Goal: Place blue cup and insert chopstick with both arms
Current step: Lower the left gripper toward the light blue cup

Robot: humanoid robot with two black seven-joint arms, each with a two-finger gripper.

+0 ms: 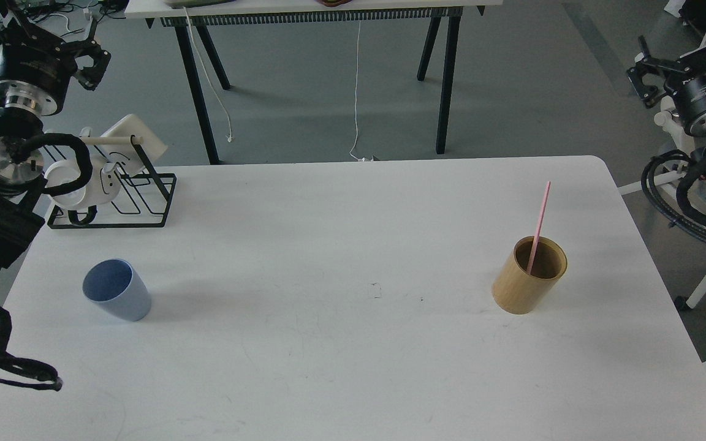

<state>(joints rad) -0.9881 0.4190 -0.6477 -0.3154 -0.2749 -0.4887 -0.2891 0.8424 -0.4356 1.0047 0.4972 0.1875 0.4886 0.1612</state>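
Note:
The blue cup [117, 289] stands upright on the left part of the white table [341, 343], with nothing in it. The pink chopstick [539, 223] leans inside a tan wooden cylinder [527, 278] on the right side of the table. My left gripper [91, 62] hangs high at the far left, above and behind the cup, open and holding nothing. My right gripper [646, 76] is raised off the table's far right edge, well away from the chopstick, also open and holding nothing.
A black wire rack [121, 196] with a white mug [74, 184] and a beige wooden rod stands at the table's back left corner. Another table [316, 12] on black legs stands behind, with a white cable hanging down from it.

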